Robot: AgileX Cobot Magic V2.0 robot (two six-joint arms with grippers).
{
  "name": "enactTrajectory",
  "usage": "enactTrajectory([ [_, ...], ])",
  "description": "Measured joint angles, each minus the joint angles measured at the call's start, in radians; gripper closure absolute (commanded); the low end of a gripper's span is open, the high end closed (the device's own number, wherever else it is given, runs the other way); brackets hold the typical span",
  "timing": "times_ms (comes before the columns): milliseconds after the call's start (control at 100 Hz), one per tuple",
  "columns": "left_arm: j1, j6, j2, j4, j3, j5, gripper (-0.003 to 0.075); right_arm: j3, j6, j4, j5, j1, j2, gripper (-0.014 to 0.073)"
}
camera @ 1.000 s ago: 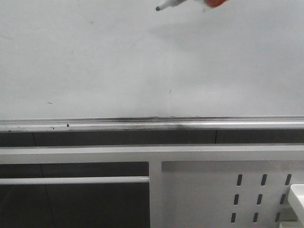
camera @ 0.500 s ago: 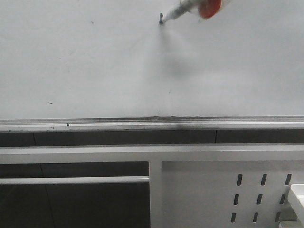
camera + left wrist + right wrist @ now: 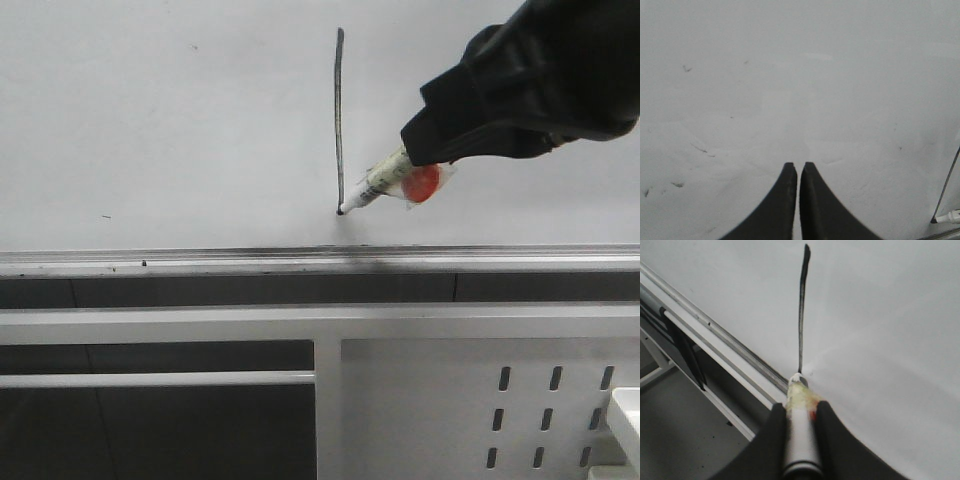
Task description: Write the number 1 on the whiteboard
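Note:
The whiteboard (image 3: 170, 130) fills the upper part of the front view. On it runs the number 1 (image 3: 339, 120), a thin dark vertical stroke. My right gripper (image 3: 418, 148) is shut on a white marker pen (image 3: 375, 183) with a red patch on it. The pen's tip touches the board at the stroke's lower end, just above the ledge. The right wrist view shows the stroke (image 3: 801, 305) rising from the marker (image 3: 800, 415) held in that gripper (image 3: 801, 407). My left gripper (image 3: 799, 165) is shut on nothing, facing bare board (image 3: 790, 75); the stroke (image 3: 947, 185) shows at its edge.
A silver ledge (image 3: 200, 262) runs along the board's lower edge. Below it are white frame bars (image 3: 160, 325) and a white perforated panel (image 3: 430, 410). A white object (image 3: 626, 420) sits at the lower right edge. Small dark specks dot the board.
The marker tip went from the board's top straight down to just above the ledge, leaving the long vertical stroke. My right gripper has come down into the front view.

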Motion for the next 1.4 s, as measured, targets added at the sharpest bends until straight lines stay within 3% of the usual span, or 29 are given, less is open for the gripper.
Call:
enactTrajectory([
  [100, -0.010, -0.029, 0.000, 0.099, 0.000, -0.016, 0.0729, -0.017, 0.000, 0.000, 0.081, 0.059, -0.016, 0.0664],
  [150, -0.024, -0.055, 0.000, 0.221, 0.000, -0.030, 0.0698, -0.035, 0.000, 0.000, 0.141, 0.094, -0.023, 0.0664],
  [300, -0.085, -0.088, 0.028, 0.597, 0.000, -0.079, 0.0482, -0.124, 0.000, 0.000, 0.327, 0.154, -0.027, 0.0664],
  [410, -0.132, -0.107, 0.081, 0.695, 0.000, -0.082, 0.0395, -0.221, 0.000, 0.000, 0.426, 0.159, -0.016, 0.0664],
  [660, -0.186, -0.114, 0.243, 0.749, -0.088, -0.080, 0.0427, -0.405, 0.000, -0.007, 0.599, 0.159, 0.057, 0.0664],
  [1090, -0.192, -0.116, 0.389, 0.779, -0.165, -0.082, 0.0432, -0.457, 0.000, -0.014, 0.642, 0.174, 0.077, 0.0664],
  [1160, -0.192, -0.116, 0.389, 0.779, -0.165, -0.092, 0.0496, -0.457, 0.000, -0.014, 0.644, 0.174, 0.077, 0.0664],
  [1270, -0.192, -0.116, 0.389, 0.783, -0.165, -0.102, 0.0737, -0.459, 0.000, -0.014, 0.640, 0.174, 0.077, 0.0664],
  [1400, -0.194, -0.105, 0.389, 0.807, -0.165, -0.104, 0.0740, -0.461, 0.000, -0.014, 0.642, 0.174, 0.077, 0.0657],
])
